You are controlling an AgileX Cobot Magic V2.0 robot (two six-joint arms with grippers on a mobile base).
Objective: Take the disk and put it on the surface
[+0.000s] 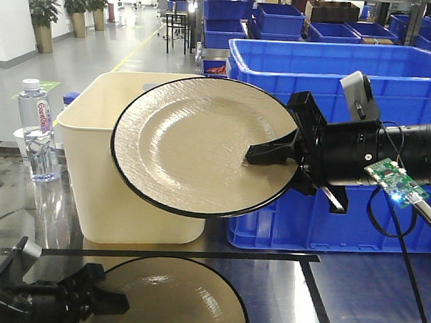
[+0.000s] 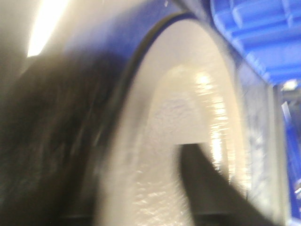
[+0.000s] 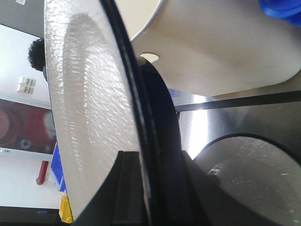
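A cream round black-rimmed disk is held in the air, tilted nearly upright, its edge pinched by the right pincer above the dark glossy tabletop. A 2nd such disk, cut off below, lies on the tabletop. The left pincer is seen at its rim; it is open, though that wrist view is blurred.

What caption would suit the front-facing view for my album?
Right arm's fingers hold a cream, black-rimmed round plate tilted in air before a blue plastic crate.
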